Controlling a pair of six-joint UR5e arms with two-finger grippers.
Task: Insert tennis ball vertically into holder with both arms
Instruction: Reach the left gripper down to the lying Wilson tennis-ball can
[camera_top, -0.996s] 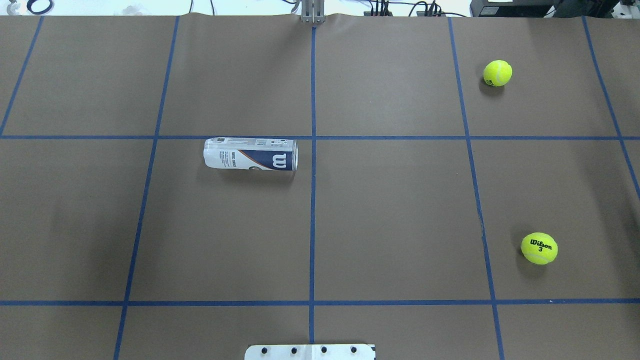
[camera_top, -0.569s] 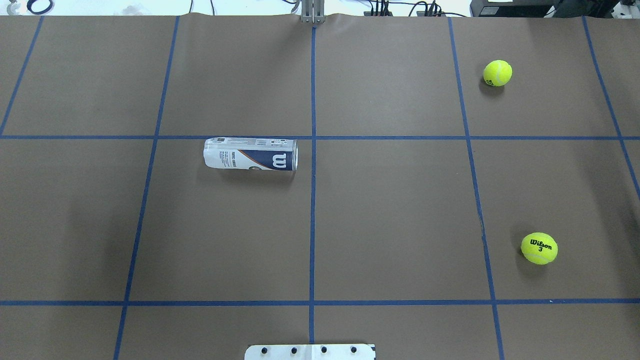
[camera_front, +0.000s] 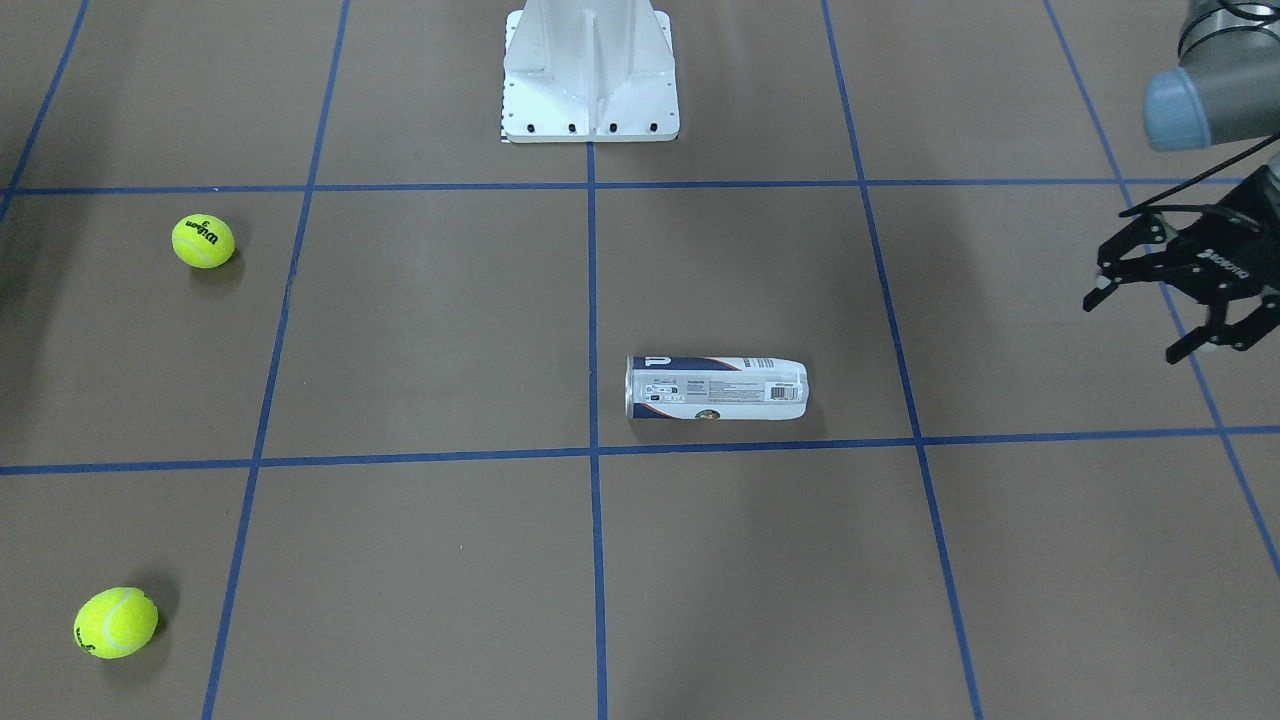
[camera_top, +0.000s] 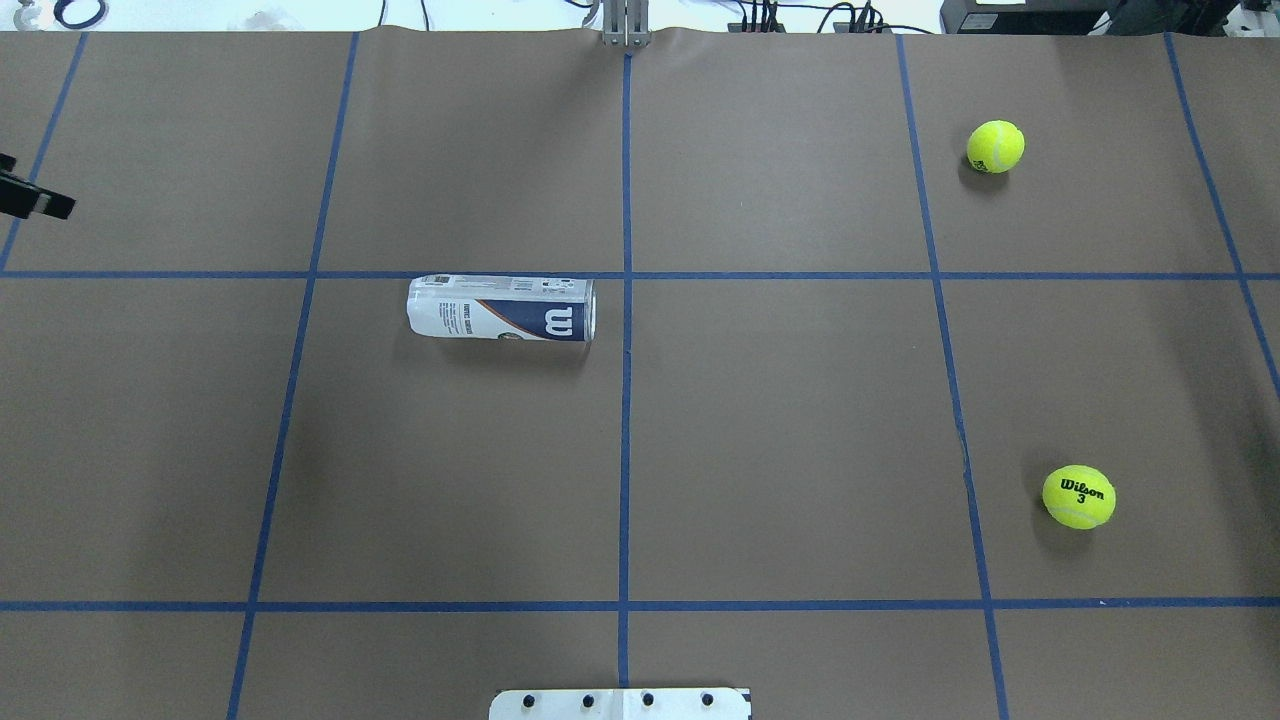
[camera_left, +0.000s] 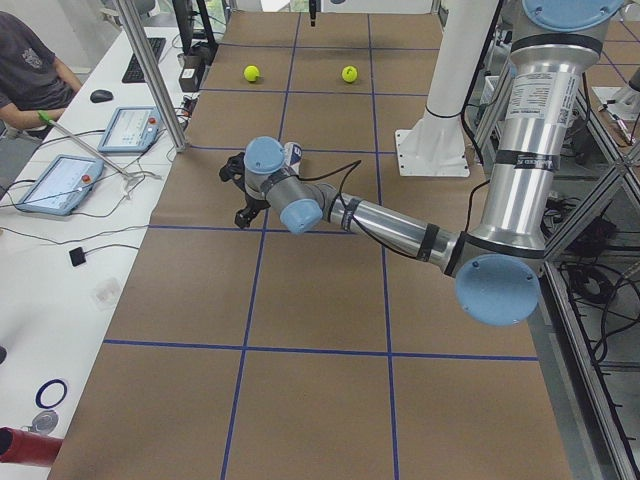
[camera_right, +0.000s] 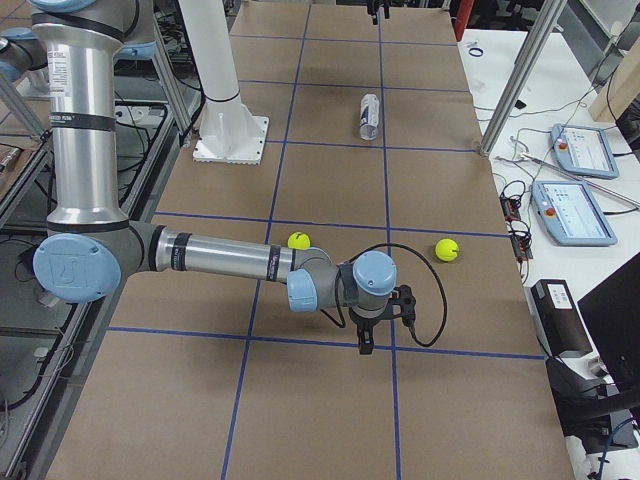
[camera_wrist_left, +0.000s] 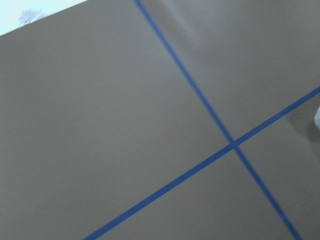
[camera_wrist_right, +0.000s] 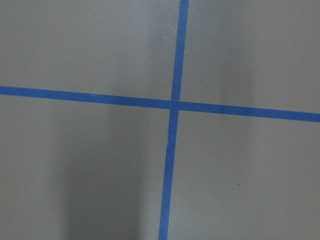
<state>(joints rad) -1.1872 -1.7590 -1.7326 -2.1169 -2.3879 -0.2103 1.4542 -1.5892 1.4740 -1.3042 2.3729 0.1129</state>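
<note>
The holder (camera_top: 500, 309) is a clear can with a white and navy label. It lies on its side left of the centre line, and also shows in the front view (camera_front: 715, 388). Two yellow tennis balls lie on the right side, one far (camera_top: 995, 146) and one near (camera_top: 1078, 496). My left gripper (camera_front: 1135, 325) is open and empty, hovering well to the outer left of the holder. Only one of its fingertips (camera_top: 40, 202) shows at the overhead view's left edge. My right gripper (camera_right: 380, 322) shows only in the two side views, outside the balls. It is open.
The white pedestal base (camera_front: 590, 70) stands at the robot's edge on the centre line. Blue tape lines divide the brown table cover into squares. Tablets and cables lie on the white bench (camera_right: 575, 200) beyond the table's far edge.
A black fingertip of my left gripper has come into the overhead view at its left edge. The holder and both balls have not moved.
</note>
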